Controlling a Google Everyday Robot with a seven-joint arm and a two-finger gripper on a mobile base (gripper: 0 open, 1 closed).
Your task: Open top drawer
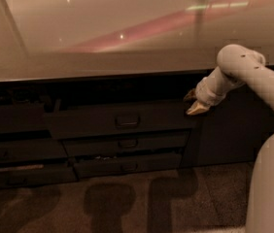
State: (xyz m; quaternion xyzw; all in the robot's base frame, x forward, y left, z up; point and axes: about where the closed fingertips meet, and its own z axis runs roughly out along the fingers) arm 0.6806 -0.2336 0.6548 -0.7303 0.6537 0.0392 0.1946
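1. The surface (127, 57) overhangs the drawer bank.
2. The arm (253, 76) reaches in from the right.
3. The top drawer (88, 123) sits directly beneath the surface edge. It is the widest front and stands slightly forward of the 2 narrower drawers (125, 143) below, so it is judged partly open.
4. To complete the step, pull straight outward, in line with the runners. A pull applied at 1 end may skew the drawer and bind it.
5. The gripper (194, 103) is at the right end of the drawer front, touching or just beside its edge, well apart from the central handle (127, 121).
6. The gripper is closed; whether it is clamped on the edge cannot be determined.
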